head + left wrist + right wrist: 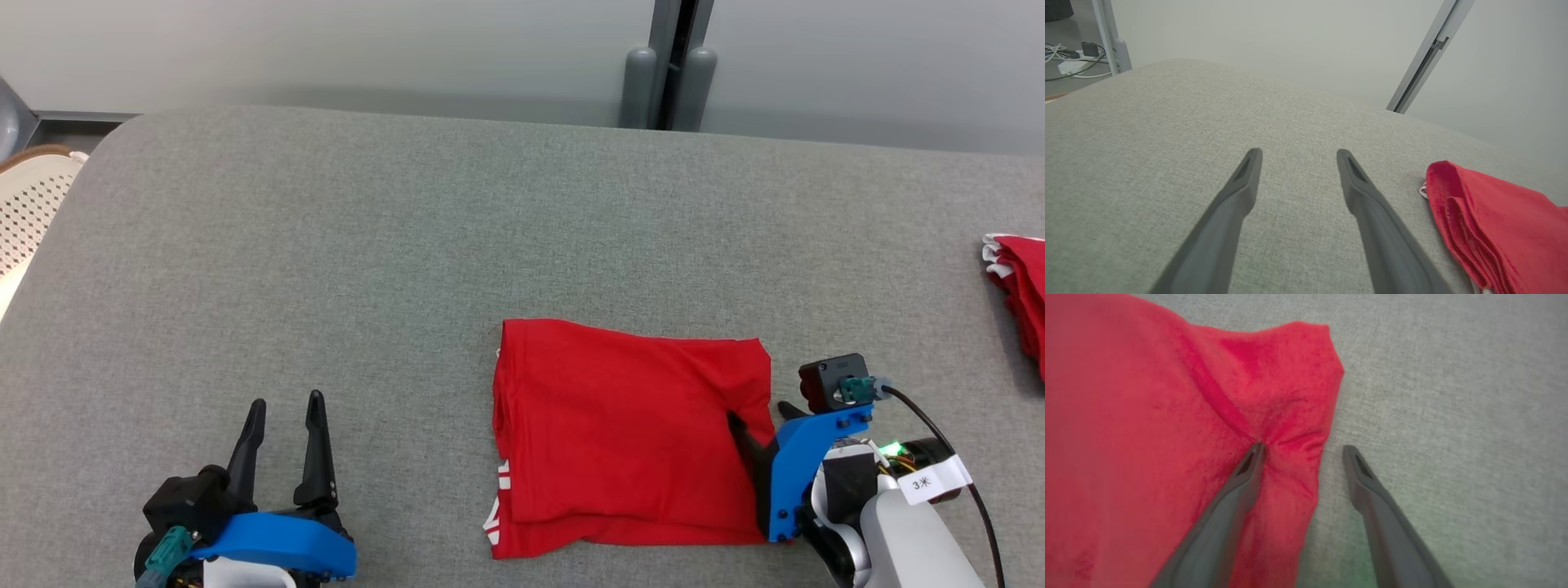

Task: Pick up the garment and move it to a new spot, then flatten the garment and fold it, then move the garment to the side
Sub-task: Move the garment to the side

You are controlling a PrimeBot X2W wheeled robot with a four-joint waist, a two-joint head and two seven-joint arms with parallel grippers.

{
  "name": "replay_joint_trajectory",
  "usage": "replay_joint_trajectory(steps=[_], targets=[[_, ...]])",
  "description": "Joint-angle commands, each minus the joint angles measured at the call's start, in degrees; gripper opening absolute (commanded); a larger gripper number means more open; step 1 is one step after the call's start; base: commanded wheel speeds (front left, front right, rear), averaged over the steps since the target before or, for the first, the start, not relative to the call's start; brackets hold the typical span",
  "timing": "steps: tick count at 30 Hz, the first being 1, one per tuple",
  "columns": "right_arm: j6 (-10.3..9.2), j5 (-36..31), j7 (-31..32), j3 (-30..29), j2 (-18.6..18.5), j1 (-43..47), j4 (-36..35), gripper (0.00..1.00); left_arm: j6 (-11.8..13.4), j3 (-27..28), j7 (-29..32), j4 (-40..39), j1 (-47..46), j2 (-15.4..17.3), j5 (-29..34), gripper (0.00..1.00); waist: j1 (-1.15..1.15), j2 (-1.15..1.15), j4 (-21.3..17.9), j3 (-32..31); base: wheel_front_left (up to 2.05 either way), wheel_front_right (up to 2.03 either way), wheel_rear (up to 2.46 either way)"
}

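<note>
Right gripper (pixel 758 412) sits closest, at the lower right, jaws spread wide and holding nothing: one finger (pixel 1241 477) presses into the top of the garment and puckers the cloth, while the other rests on bare table just beside the hem. The pair thus straddles the garment's right edge, a stance that looks meant to pinch all the layers at once when it closes. Grey table (pixel 326 245) spreads under everything. On it, right of centre and near the front edge, lies the red garment (pixel 620 425), folded into a neat rectangle of stacked layers, a bit of white print peeking out at its left side. Folding looks finished, which would leave only the shift to the side. More red cloth (pixel 1020 286) lies at the table's far right edge, well apart, perhaps marking where finished pieces go. Left gripper (pixel 286 400) waits at the lower left, also wide open and empty, low over bare table and well clear of the garment, probably parked out of the way
</note>
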Motion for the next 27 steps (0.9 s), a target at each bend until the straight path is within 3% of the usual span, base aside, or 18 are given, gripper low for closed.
replay_joint_trajectory(steps=[1,2,3,4,12,20,27], targets=[[0.02,0.26,0.55,0.67,0.15,0.36,0.49,0.5,-0.32,0.42,-0.15,0.0,-0.81,-0.09,0.53,1.0,0.0,0.0,0.2,0.52,0.0,0.0,0.0],[0.02,0.69,0.3,0.87,0.19,0.2,0.36,0.35,-0.4,0.51,-0.15,-0.04,-0.93,-0.22,0.65,1.0,0.0,0.0,0.13,0.72,0.0,0.0,0.0],[0.02,1.05,0.11,1.08,0.22,0.03,0.27,0.11,-0.4,0.58,-0.15,-0.1,-1.12,-0.33,0.73,1.0,0.0,0.0,-0.03,0.9,0.0,0.0,0.0],[0.02,1.34,0.11,1.41,0.24,-0.17,0.17,0.0,-0.49,0.66,-0.15,-0.15,-1.3,-0.42,0.95,1.0,0.0,0.0,-0.31,1.09,0.0,0.0,0.0],[-0.03,2.98,-3.21,1.6,-1.2,-3.59,-3.35,0.0,-1.02,0.65,-0.15,-1.7,-2.06,-0.31,2.63,1.0,0.0,0.0,-6.24,2.55,0.0,0.0,0.0],[0.01,2.53,-5.93,-0.32,-3.18,-5.92,-7.51,0.0,-1.14,0.01,0.29,-3.99,-3.37,1.64,4.27,1.0,0.0,0.0,-19.0,5.58,0.0,0.0,0.0],[0.02,3.26,-9.21,-2.24,-2.01,-6.16,-7.73,0.0,-1.09,-1.18,3.88,-7.4,-4.99,4.7,5.7,1.0,0.0,0.0,-29.28,9.36,0.0,0.0,0.0]])
